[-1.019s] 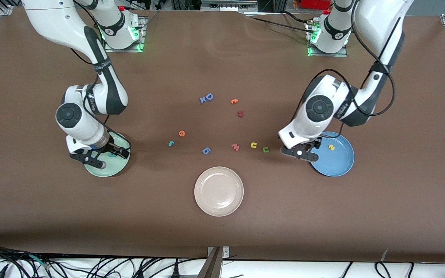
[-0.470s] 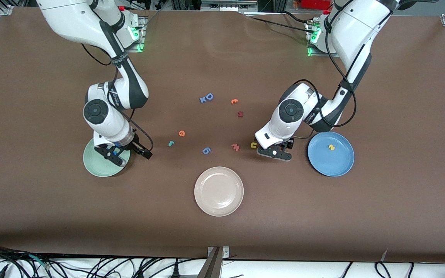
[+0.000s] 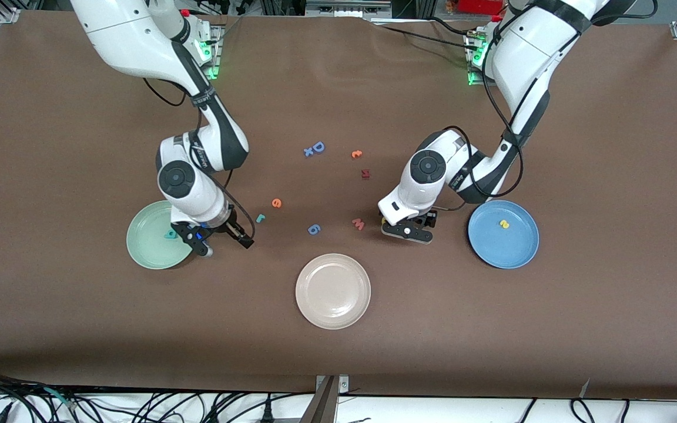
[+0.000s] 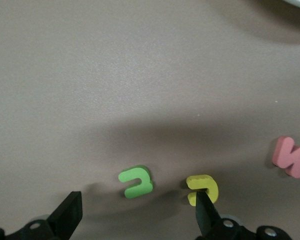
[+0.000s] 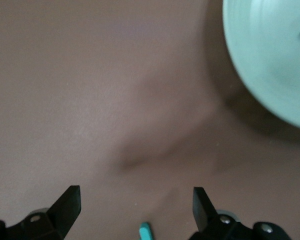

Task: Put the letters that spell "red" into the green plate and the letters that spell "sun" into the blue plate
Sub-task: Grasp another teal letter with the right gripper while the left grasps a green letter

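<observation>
My left gripper [image 3: 407, 231] hangs open low over the table between the pink "w" and the blue plate [image 3: 512, 247]. In the left wrist view the green "n" [image 4: 136, 181] lies between its fingers, and the yellow "u" [image 4: 203, 187] lies at one fingertip [image 4: 206, 216]. The yellow "s" [image 3: 504, 224] lies in the blue plate. My right gripper [image 3: 225, 243] is open over bare table between the green plate [image 3: 146, 242] and the teal "r" [image 3: 260, 218]. The teal "d" [image 3: 170, 234] lies in the green plate. The orange "e" [image 3: 277, 203] lies beside the "r".
A beige-white plate [image 3: 332, 291] sits nearest the front camera. Loose letters lie mid-table: a blue "g"-like one [image 3: 313, 229], a pink "w" [image 3: 358, 224], a dark red one [image 3: 365, 173], a small orange one [image 3: 357, 154] and a blue "D" [image 3: 315, 148].
Both grippers left their plates and moved toward the middle of the table. The left one now hangs over the "n" and "u", the right one over the table beside the green plate.
</observation>
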Controlling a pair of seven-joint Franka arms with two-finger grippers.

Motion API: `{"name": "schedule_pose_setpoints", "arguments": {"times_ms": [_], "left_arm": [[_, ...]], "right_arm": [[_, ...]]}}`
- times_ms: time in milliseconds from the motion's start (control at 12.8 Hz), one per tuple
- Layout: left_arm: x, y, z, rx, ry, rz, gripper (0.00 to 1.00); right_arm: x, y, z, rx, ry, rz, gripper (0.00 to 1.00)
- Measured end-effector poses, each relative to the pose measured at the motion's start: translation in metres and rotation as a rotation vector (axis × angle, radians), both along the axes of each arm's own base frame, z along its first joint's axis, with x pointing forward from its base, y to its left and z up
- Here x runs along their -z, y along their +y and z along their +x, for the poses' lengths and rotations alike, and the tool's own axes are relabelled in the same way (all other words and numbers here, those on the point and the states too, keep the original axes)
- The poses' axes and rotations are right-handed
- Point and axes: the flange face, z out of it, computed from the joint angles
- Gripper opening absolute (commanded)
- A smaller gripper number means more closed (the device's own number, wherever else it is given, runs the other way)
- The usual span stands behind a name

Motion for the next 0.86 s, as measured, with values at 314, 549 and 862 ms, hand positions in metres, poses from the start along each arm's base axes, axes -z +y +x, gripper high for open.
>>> {"name": "schedule_pose_setpoints", "arguments": {"times_ms": [314, 549, 862], "left_arm": [[0.004, 0.006, 0.005, -0.008, -0.002, 0.008, 0.92], [0.005, 0.006, 0.005, -0.007, -0.004, 0.006, 0.54], [0.008, 0.009, 0.006, -0.009, -0.002, 0.009, 0.3]], "right_arm": [[0.021, 0.034, -0.019, 0.044, 0.049, -0.018, 0.99], [0.03, 0.041, -0.026, 0.063, 0.07, -0.028, 0.99], [0.041, 0.044, -0.031, 0.076, 0.089, -0.039, 0.87]]}}
